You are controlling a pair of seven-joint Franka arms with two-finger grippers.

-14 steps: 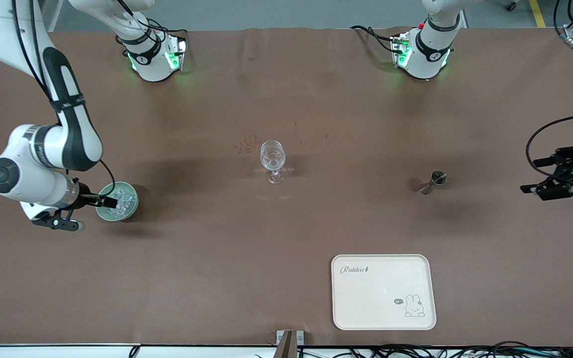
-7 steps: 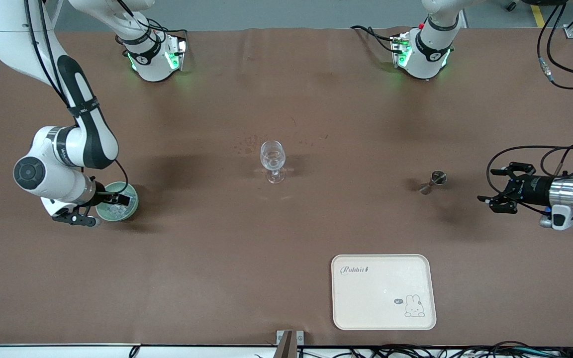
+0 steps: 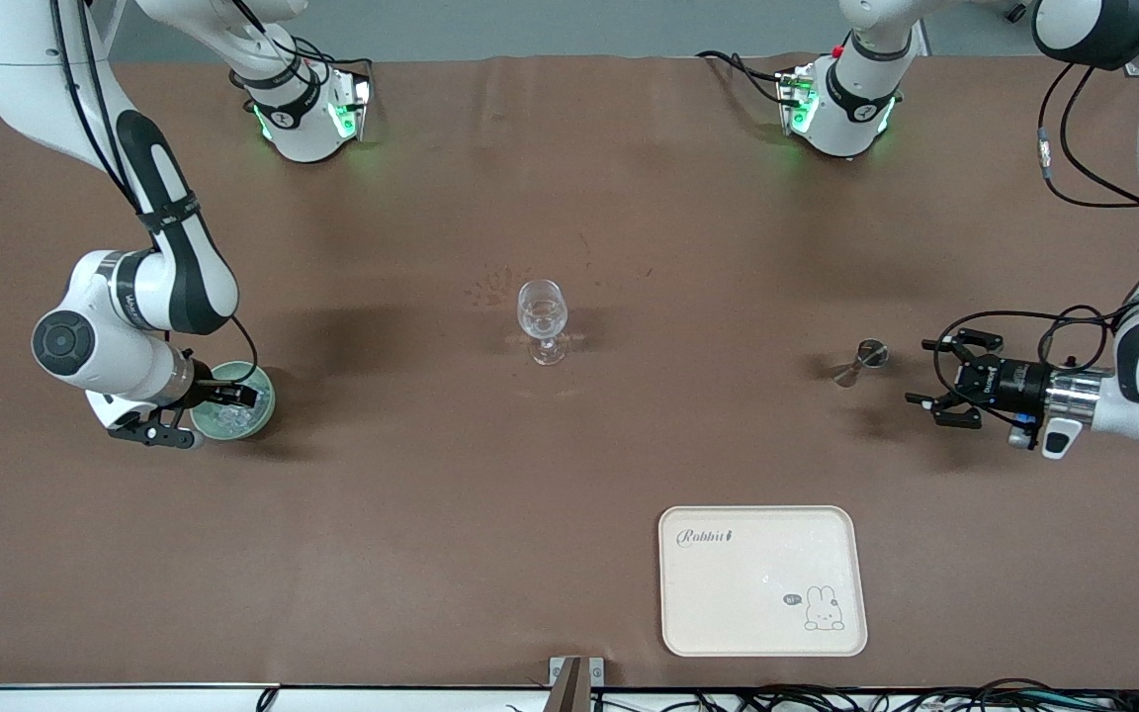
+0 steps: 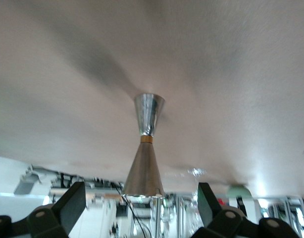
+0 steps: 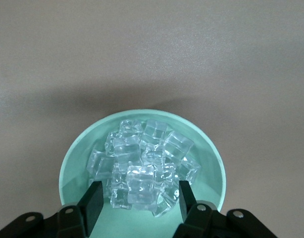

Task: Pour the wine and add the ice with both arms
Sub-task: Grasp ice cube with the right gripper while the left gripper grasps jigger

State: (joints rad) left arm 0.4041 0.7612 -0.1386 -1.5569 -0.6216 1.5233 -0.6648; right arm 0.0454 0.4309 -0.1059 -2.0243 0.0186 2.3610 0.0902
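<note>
The ice (image 5: pixel 142 158) is a heap of clear lumps in a pale green bowl (image 5: pixel 73 163) at the right arm's end of the table. My right gripper (image 5: pixel 139 191) is lowered into the bowl (image 3: pixel 268 405), open, its fingers either side of a few lumps without visibly pressing them. In the front view the right gripper (image 3: pixel 238 396) covers part of the ice (image 3: pixel 228 422). My left gripper (image 3: pixel 925 374) is open and level with a small metal jigger (image 3: pixel 861 361), a short gap away. The jigger (image 4: pixel 147 148) stands just ahead of the left gripper (image 4: pixel 140 193). A clear stemmed glass (image 3: pixel 542 318) stands mid-table.
A cream tray (image 3: pixel 762 633) with a rabbit drawing lies nearer the front camera than the jigger. Both arm bases (image 3: pixel 307 109) (image 3: pixel 841 99) stand along the table's robot edge. Brown cloth covers the table.
The left arm has swung in from the table's end and brought its open gripper close to the jigger. The right gripper has shifted slightly in the bowl and its fingers have narrowed around the ice.
</note>
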